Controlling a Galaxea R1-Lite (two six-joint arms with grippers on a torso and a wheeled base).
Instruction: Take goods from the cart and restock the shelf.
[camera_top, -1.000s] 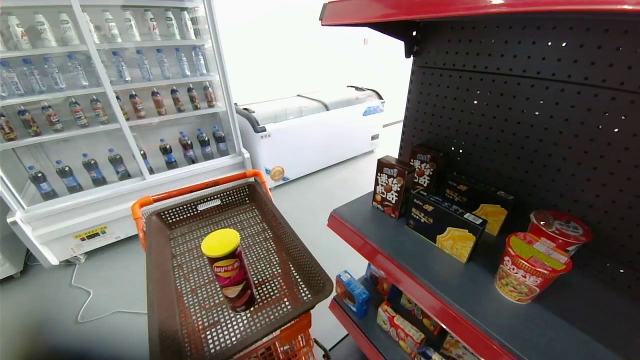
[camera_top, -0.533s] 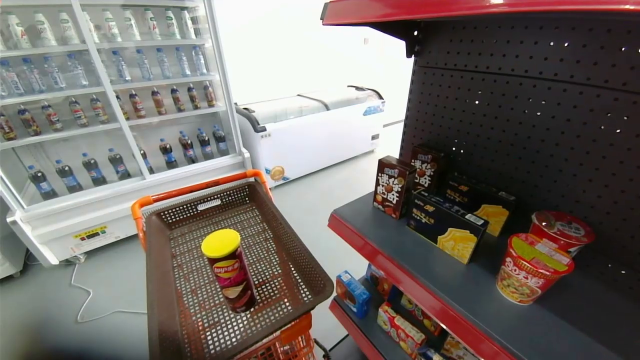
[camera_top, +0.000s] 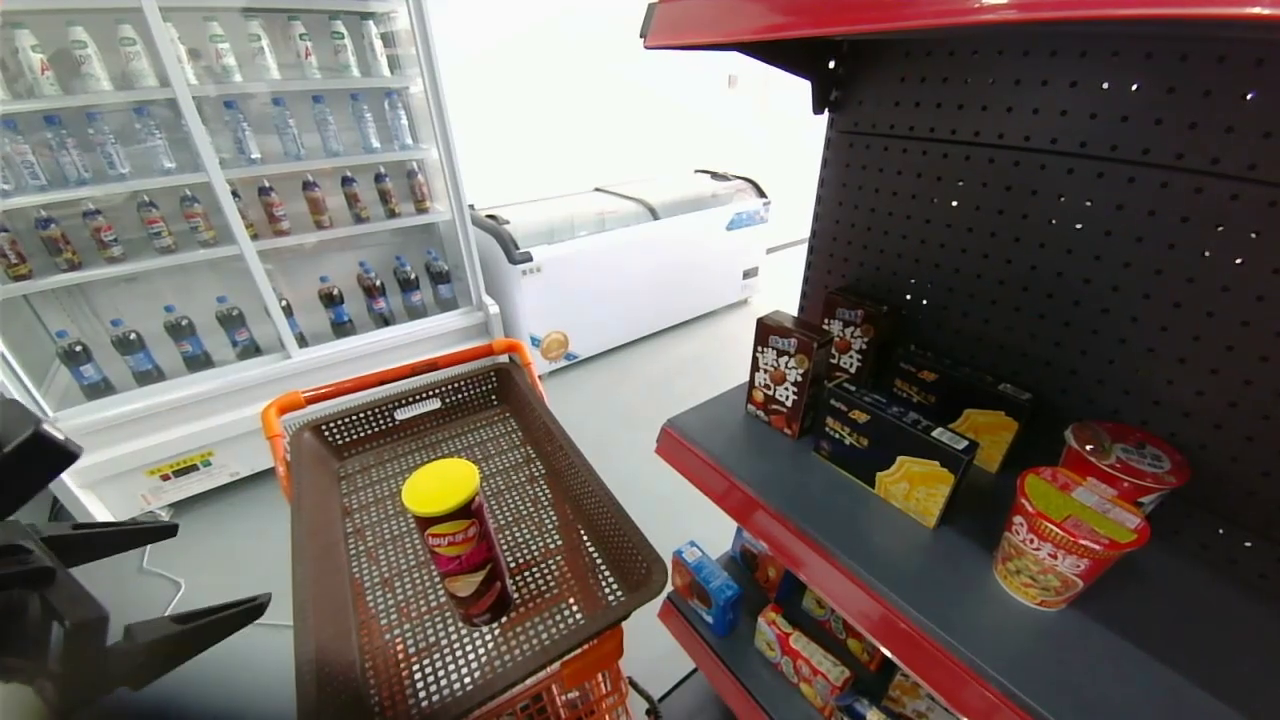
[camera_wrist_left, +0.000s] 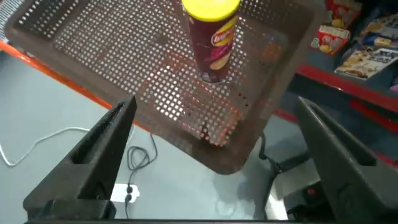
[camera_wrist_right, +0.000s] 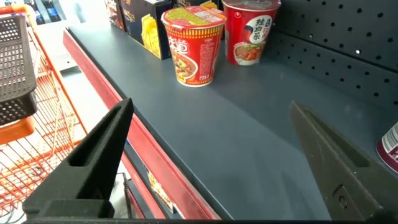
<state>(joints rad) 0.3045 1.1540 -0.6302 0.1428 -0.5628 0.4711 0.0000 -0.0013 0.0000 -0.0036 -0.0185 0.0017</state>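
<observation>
Rightward, grey shelf (camera_top: 900, 570); behind, chest freezer (camera_top: 620, 270) beside drinks cooler (camera_top: 230, 230).

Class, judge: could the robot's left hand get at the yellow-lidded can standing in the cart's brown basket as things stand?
Probably yes. The left hand is open beside the brown perforated plastic basket; the yellow-lidded dark red can stands alone, upright, inside, uncovered. Only its low wall lies between.

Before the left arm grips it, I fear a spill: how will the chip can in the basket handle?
The chip can stands tall and narrow in the basket, so a nudge probably tips it. Being cylindrical, it would likely roll then. Its tube looks stiff enough to grip.
</observation>
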